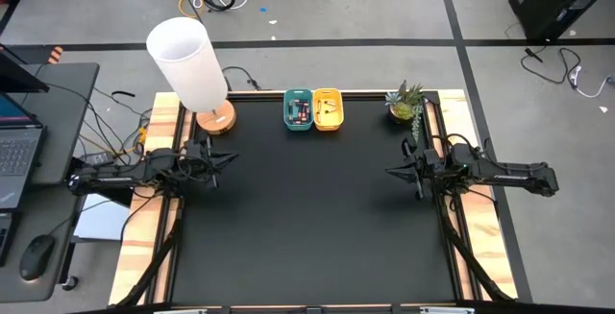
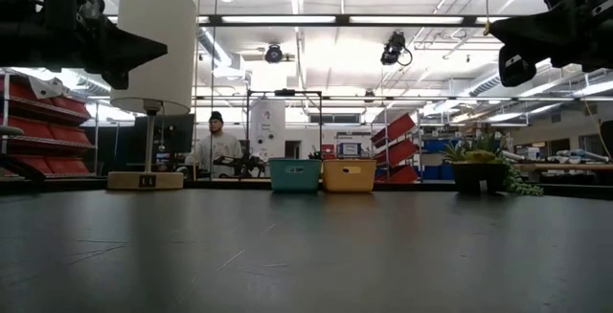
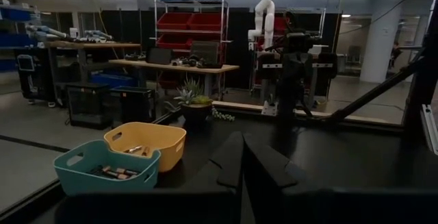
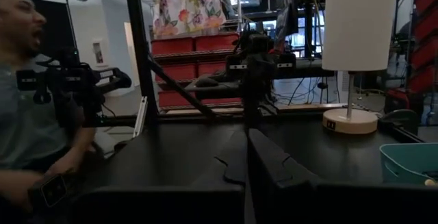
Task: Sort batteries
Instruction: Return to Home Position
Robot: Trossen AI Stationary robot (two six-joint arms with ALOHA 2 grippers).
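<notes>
The batteries lie in two small bins at the table's far edge. Dark cells with copper ends (image 3: 115,172) are in the teal bin (image 1: 298,109). A few cells (image 3: 134,149) are in the yellow bin (image 1: 328,109) to its right. My left gripper (image 1: 229,159) hovers shut above the table's left side, pointing right. My right gripper (image 1: 392,171) hovers shut above the right side, pointing left. Both are well above the table in the low view, the left gripper (image 2: 158,51) and the right gripper (image 2: 494,33). Neither is near the bins.
A white-shaded lamp (image 1: 192,64) stands on a wooden base at the far left corner. A potted plant (image 1: 405,104) is at the far right corner. A person (image 2: 215,146) is beyond the far edge, and another person (image 4: 27,114) is by the near side. The black tabletop (image 1: 307,228) is between the arms.
</notes>
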